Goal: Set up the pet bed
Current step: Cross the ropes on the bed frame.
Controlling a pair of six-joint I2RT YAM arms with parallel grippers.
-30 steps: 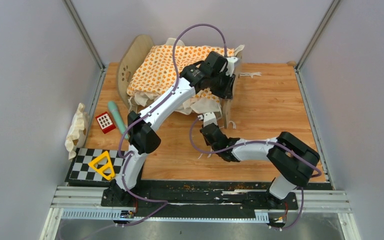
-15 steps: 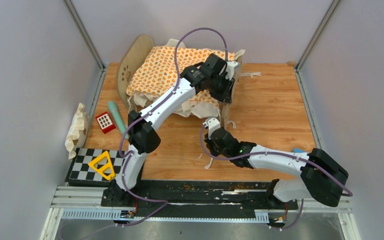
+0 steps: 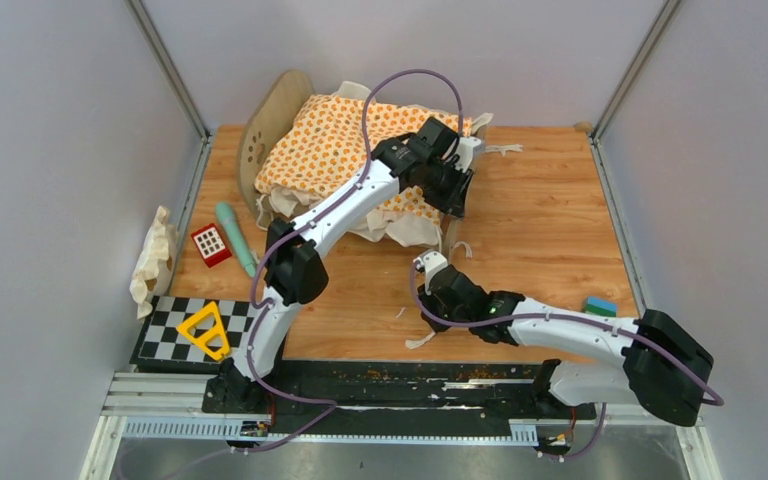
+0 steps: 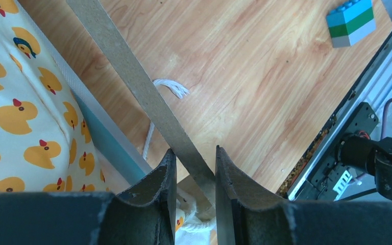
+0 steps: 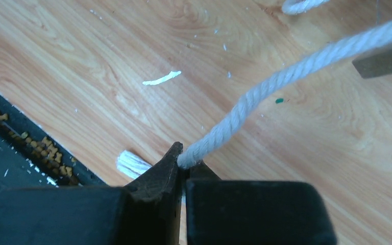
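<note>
Pet bed (image 3: 265, 130): your left gripper (image 4: 194, 153) is clamping its end board (image 4: 132, 87); right gripper (image 5: 184, 159), pinching white cord (image 5: 286, 76), is retreating toward open tabletop (image 3: 540, 230).

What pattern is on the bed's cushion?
The cushion shows yellow-orange ducks on cream, clearest in the left wrist view.

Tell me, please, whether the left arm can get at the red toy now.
Probably not yet: the red toy lies in the open, but the left gripper is clamped on the bed's end board and must let go first.
</note>
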